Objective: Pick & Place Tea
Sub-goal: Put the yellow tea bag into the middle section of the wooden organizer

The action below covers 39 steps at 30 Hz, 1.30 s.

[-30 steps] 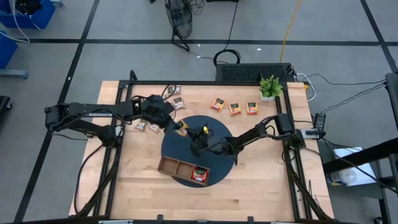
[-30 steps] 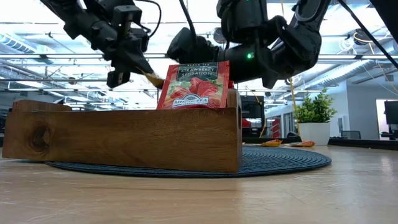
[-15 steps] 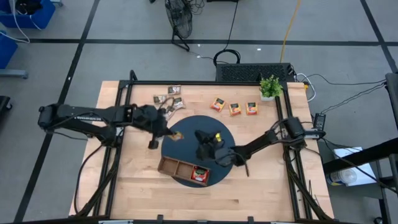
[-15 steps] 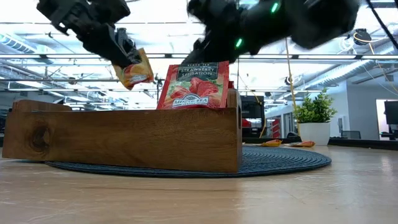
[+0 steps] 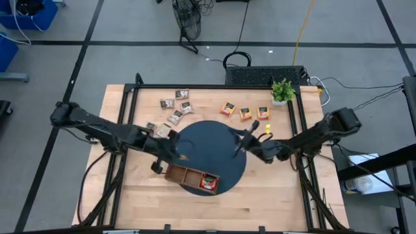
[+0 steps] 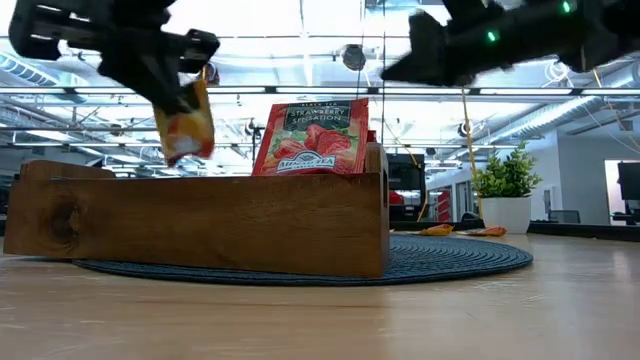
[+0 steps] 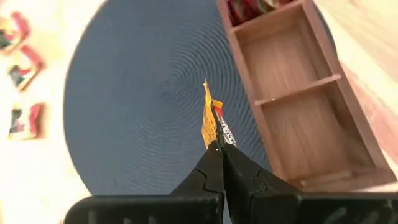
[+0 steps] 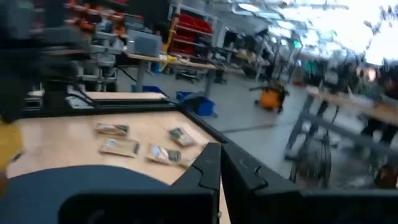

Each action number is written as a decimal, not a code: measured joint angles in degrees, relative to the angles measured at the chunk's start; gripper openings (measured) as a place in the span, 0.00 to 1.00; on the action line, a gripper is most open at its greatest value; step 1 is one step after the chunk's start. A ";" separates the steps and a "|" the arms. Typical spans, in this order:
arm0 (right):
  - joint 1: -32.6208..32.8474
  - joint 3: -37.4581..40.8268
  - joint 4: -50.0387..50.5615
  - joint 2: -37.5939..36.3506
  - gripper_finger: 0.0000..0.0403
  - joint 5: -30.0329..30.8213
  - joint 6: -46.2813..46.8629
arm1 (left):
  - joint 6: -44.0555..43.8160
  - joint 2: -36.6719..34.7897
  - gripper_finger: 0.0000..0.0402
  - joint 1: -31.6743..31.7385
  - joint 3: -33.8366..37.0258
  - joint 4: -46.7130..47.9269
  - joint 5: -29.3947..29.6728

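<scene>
The left arm reached in from the table's left edge, its left gripper pinched shut on a small flat orange tea sachet that hung edge-on above the round dark blue woven mat, just beside the long three-compartment wooden tray. The right arm stretched high from the right edge, its right gripper closed and empty over the mat's right rim. A red strawberry sachet stood upright in the tray's end compartment. Brown-and-white sachets lay near the far left corner, and red and orange sachets lay along the far edge beside a small green potted plant.
</scene>
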<state>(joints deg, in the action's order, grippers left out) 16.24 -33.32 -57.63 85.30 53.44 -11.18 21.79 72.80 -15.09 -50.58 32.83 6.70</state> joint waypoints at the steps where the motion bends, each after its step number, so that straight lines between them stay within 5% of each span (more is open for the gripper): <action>1: -0.40 1.52 -0.21 -0.66 0.00 0.34 2.32 | -0.01 2.56 0.00 -0.54 -2.26 1.35 0.30; 5: -1.98 4.82 -0.67 -0.73 0.00 0.41 8.59 | -0.30 11.55 0.00 -2.34 -11.34 9.63 0.45; 13: -1.87 4.99 -0.85 -0.35 0.00 0.23 6.15 | -0.51 21.29 0.00 -3.87 -23.69 18.82 -0.26; 22: -1.13 4.98 0.07 -0.35 0.00 -5.68 7.73 | -0.86 23.35 0.00 -3.43 -23.55 14.78 -6.47; 39: -0.36 4.96 0.12 -0.31 0.00 -5.69 7.76 | 3.75 26.66 0.00 -1.43 -23.55 9.09 -12.75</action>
<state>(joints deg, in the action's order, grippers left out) 15.88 -28.36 -57.51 84.99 47.75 -3.42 25.54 99.45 -16.52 -74.13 41.91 -6.05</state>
